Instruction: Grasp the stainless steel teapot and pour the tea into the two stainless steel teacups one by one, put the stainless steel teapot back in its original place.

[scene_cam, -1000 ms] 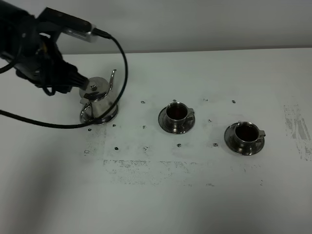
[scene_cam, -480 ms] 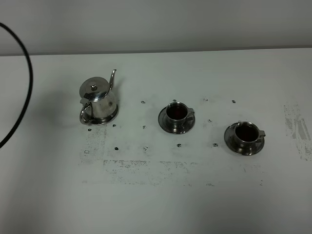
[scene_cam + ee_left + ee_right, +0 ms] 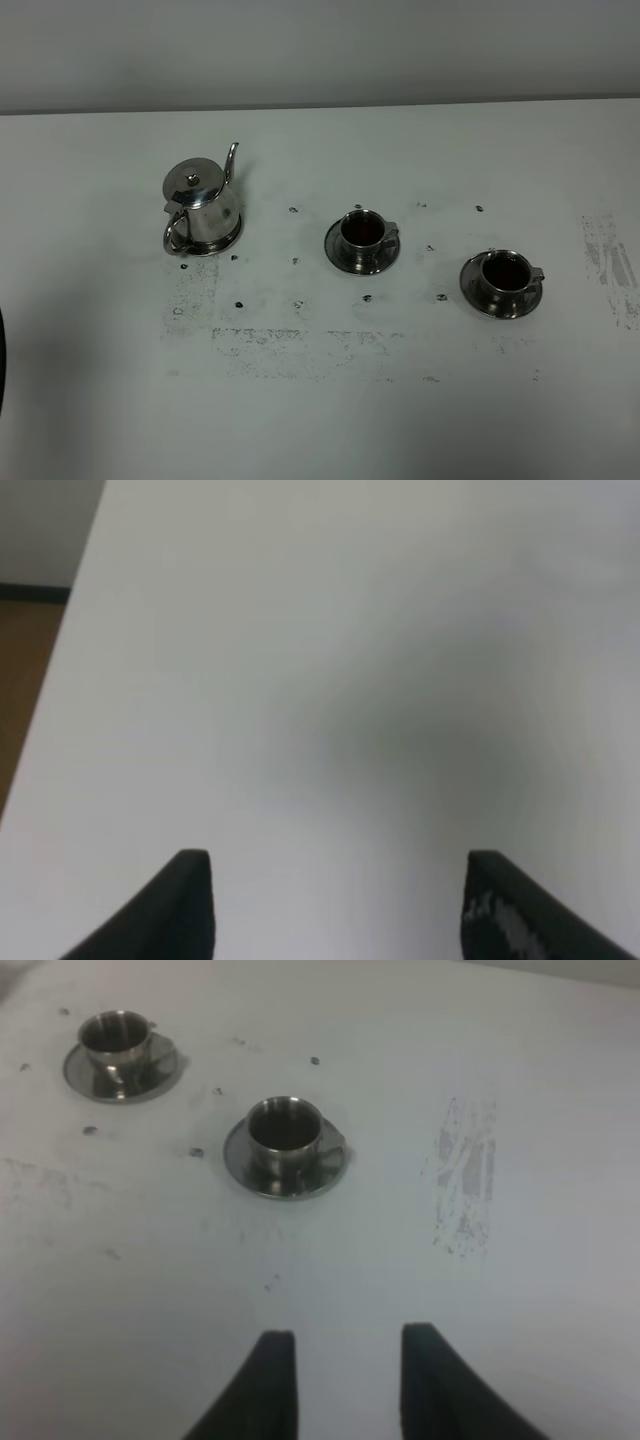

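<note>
The stainless steel teapot (image 3: pixel 203 205) stands upright on its round steel base (image 3: pixel 233 238) at the left of the table, its spout pointing up and back. The two stainless steel teacups stand on their saucers: one in the middle (image 3: pixel 362 232), one further right (image 3: pixel 506 272). Both hold dark liquid. They also show in the right wrist view, the nearer one (image 3: pixel 285 1130) and the farther one (image 3: pixel 115 1035). My left gripper (image 3: pixel 335 905) is open and empty over bare table. My right gripper (image 3: pixel 345 1380) is open and empty, well short of the nearer cup. Neither arm shows in the exterior view.
The white table (image 3: pixel 330 400) carries small dark specks and scuffed patches, with a grey smear at the right (image 3: pixel 610 265). The table's left edge with brown floor beyond it (image 3: pixel 25 680) shows in the left wrist view. A wall runs behind the table.
My left arm, which was at the teapot a second ago, has pulled away to the left and out of the exterior view. The teapot stands free on its base.
</note>
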Controlling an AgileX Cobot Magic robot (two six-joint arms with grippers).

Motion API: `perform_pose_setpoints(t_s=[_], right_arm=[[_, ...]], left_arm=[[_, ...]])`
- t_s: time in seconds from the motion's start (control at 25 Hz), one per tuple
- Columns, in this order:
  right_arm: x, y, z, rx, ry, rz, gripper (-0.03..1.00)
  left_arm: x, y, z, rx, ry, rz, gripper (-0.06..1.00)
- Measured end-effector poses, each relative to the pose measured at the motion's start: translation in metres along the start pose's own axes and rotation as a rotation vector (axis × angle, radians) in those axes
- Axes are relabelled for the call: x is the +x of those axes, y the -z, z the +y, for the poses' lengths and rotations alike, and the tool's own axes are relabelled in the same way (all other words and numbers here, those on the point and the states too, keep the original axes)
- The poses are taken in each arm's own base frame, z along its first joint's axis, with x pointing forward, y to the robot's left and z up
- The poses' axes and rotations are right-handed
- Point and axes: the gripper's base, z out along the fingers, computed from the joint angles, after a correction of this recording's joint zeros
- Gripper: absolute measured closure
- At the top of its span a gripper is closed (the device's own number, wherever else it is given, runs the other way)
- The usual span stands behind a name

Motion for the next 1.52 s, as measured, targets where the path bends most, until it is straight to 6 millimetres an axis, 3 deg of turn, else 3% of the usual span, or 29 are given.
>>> perform_pose_setpoints(t_s=[0.2,0.48,0.88,1.52], right_arm=[[0.0,0.0,0.0,0.0,0.0,0.0,0.73],[0.0,0.0,0.0,0.0,0.0,0.0,0.73],[0.0,0.0,0.0,0.0,0.0,0.0,0.73],[0.0,0.0,0.0,0.0,0.0,0.0,0.73]], left_arm=[[0.043,0.013,-0.002,0.004,0.021,-0.045,0.42],[0.078,0.028,-0.006,0.046,0.035,-0.072,0.42],[0.09,0.04,-0.022,0.225,0.004,-0.141,0.42],[0.112,0.055,-0.023,0.224,-0.004,-0.282,0.43]])
